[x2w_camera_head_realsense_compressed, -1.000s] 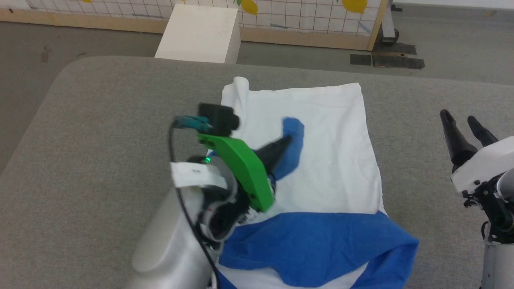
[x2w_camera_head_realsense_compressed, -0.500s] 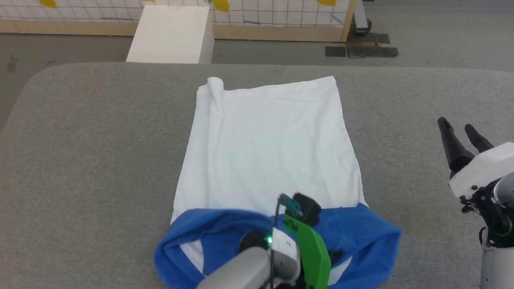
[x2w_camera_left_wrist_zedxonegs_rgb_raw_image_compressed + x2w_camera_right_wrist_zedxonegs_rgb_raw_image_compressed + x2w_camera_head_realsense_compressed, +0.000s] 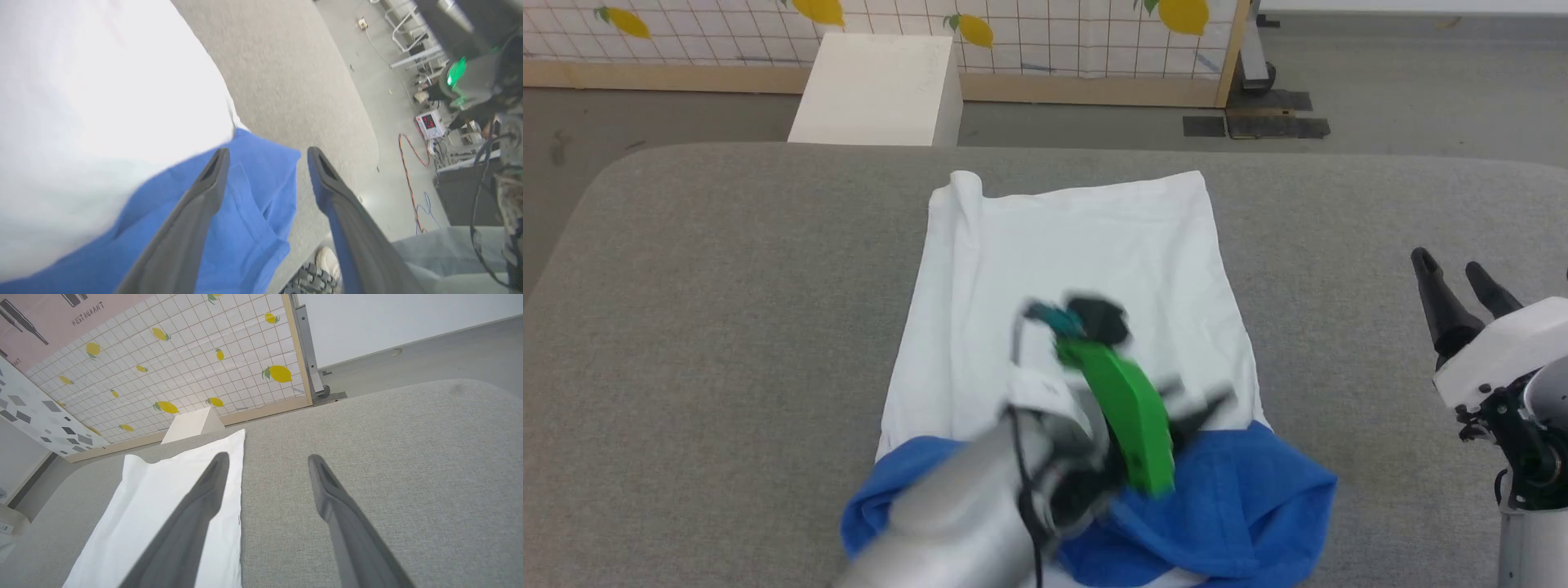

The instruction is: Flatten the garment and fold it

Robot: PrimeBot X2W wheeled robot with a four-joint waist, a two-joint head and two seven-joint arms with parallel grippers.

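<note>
I see left gripper point(image 3: 265, 152) spread above the blue sleeve point(image 3: 253, 212) of the shirt point(image 3: 1078, 245), holding nothing; right gripper point(image 3: 1462, 282) spread too, over the table point(image 3: 727, 286).

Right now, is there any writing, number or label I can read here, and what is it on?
"RESTAURANT": on the pink poster, beside the lemon-patterned wall panel.
Red digits on the small white device: too small to read.
White tag on the left arm: blurred, unreadable.
</note>
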